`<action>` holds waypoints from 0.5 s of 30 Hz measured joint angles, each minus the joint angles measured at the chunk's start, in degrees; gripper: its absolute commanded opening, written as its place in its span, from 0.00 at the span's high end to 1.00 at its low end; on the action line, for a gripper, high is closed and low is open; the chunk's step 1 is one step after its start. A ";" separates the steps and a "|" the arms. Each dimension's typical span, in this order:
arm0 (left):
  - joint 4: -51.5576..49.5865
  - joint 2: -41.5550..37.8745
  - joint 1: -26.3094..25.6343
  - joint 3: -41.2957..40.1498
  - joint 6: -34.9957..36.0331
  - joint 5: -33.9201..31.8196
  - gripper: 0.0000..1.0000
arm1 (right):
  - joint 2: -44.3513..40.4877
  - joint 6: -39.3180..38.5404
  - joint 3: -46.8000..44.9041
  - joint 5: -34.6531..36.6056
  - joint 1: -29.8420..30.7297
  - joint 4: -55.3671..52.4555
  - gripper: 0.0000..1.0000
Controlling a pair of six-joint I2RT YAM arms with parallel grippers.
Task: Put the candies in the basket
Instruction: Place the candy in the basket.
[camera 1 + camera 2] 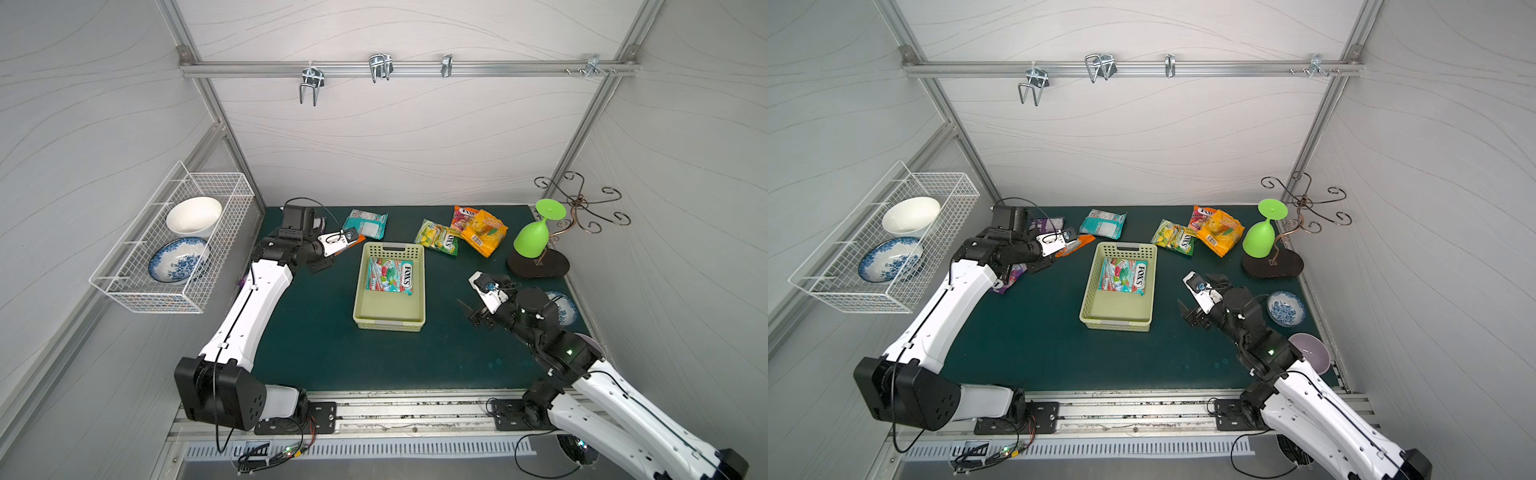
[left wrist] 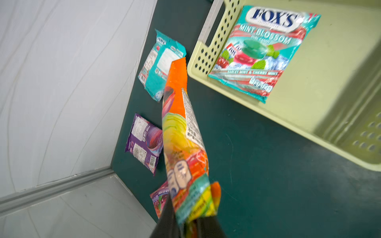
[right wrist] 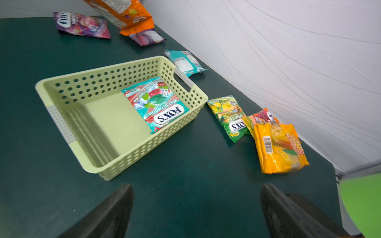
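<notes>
a: left gripper (image 2: 186, 223) status?
b: i've got it clamped narrow on one end of the orange bag (image 2: 181, 131). the bag's free end sits just beside the basket's (image 1: 388, 324) far left corner, not over it.
a: right side?
b: right gripper (image 3: 195, 204) has its jaws spread wide with nothing between them, over bare mat (image 1: 316, 340) to the basket's right.
a: candy count?
b: one teal mint bag (image 1: 389, 276) is flat in the basket's far end. the rest are out on the mat. a teal bag (image 1: 365, 223) is beyond the far left corner, a purple bag (image 1: 1048, 224) by my left wrist, and a second purple bag (image 1: 1011, 277) partly under that arm. far right there's a yellow-green bag (image 1: 438, 237), a pink bag (image 1: 461, 216) and a yellow-orange bag (image 1: 484, 232) — the last overlaps the pink one.
</notes>
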 measured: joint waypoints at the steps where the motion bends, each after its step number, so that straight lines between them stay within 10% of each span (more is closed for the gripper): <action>1: -1.14 -0.13 -0.72 1.07 -0.17 0.63 1.00 | 0.79 -0.48 0.42 -0.76 0.76 0.09 0.01; 15: -16.26 -1.03 -10.32 8.50 -0.92 8.44 1.00 | 22.10 -12.11 16.13 -13.51 8.13 1.25 0.01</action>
